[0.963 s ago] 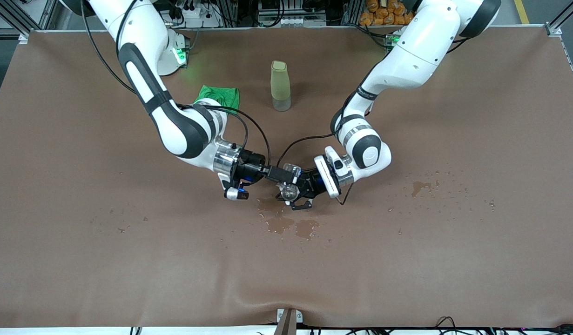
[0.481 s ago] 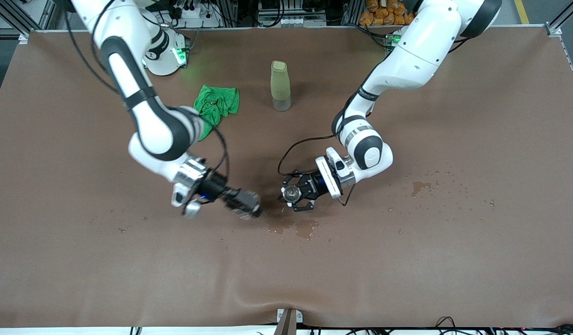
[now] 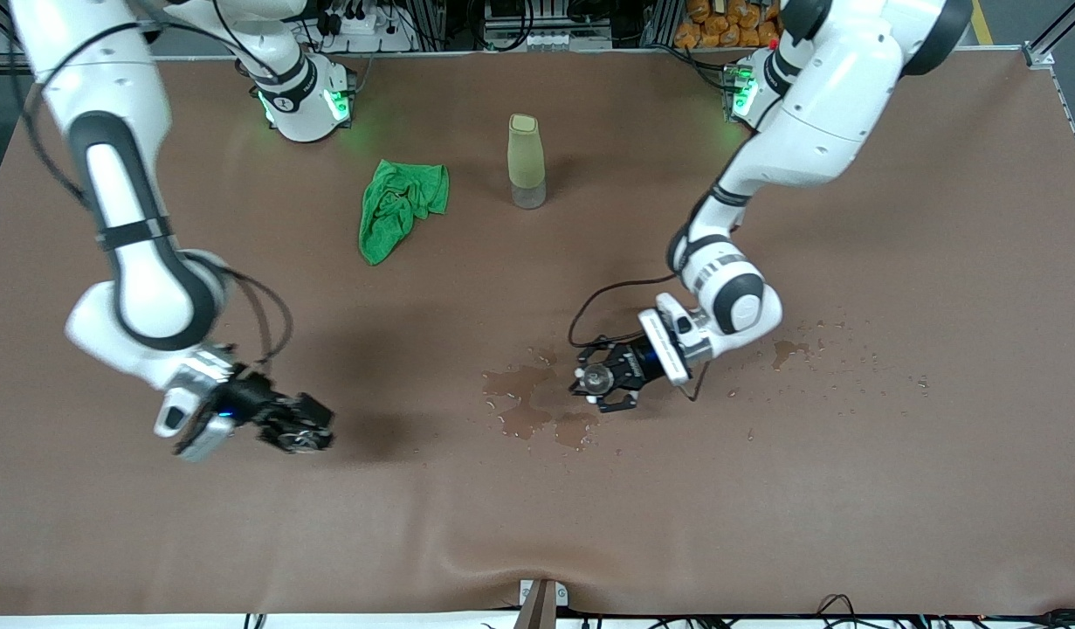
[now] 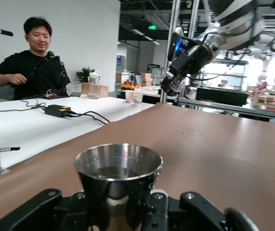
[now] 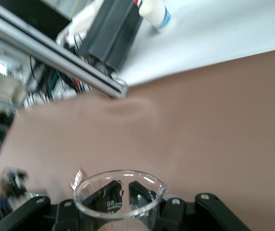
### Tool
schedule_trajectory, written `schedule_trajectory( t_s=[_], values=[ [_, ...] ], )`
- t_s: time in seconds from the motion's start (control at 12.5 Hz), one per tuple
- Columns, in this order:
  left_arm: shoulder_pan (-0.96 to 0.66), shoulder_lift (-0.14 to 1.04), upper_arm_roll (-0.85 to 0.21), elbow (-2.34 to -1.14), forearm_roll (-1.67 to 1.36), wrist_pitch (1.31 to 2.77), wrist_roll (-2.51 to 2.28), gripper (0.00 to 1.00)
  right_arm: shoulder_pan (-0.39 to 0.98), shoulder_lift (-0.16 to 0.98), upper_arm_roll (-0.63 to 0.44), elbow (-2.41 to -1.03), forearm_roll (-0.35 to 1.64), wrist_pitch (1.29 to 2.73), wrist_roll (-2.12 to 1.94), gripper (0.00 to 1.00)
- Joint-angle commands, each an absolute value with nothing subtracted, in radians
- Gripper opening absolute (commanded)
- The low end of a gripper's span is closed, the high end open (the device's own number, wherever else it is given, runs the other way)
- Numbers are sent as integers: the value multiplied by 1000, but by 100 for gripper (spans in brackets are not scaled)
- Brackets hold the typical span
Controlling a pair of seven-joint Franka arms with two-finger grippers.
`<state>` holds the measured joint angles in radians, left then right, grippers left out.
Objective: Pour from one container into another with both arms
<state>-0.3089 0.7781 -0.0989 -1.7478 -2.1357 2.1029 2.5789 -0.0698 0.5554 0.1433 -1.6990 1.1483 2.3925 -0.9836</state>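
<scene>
The left gripper (image 3: 600, 382) is gripping a steel cup (image 4: 118, 166) with liquid, fingers shut on it, over the wet patch (image 3: 524, 406) at mid-counter. The right gripper (image 3: 303, 428) is clamping a clear glass beaker (image 5: 120, 190) over the right arm's end. Any tilt is risking another spill, I think.

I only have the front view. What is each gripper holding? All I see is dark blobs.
Observer: The left gripper is shut on a metal cup, held upright.
Operator: Anything in it?
Observer: Yes, liquid shows low inside it in the left wrist view.
Operator: And the right one?
Observer: The right gripper is shut on a clear glass beaker with a pouring lip, its rim up.
</scene>
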Motion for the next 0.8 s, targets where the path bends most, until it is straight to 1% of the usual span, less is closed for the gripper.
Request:
schedule_trajectory(
  t_s=[0.0, 0.08, 0.4, 0.72],
  values=[
    [-204, 758, -107, -1813, -1992, 2001, 2603, 0, -210, 563, 167, -1718, 1075, 2272, -1221, 0],
    [-160, 758, -109, -1824, -1926, 1967, 2606, 0, -250, 587, 167, -1718, 1074, 2244, -1329, 0],
    [-16, 758, -110, -1844, -1728, 1846, 2586, 0, -342, 678, 167, -1718, 1075, 2206, -1765, 0],
    [106, 758, -110, -1841, -1551, 1772, 2554, 0, -389, 698, 166, -1715, 1075, 2210, -2090, 0]
  ],
)
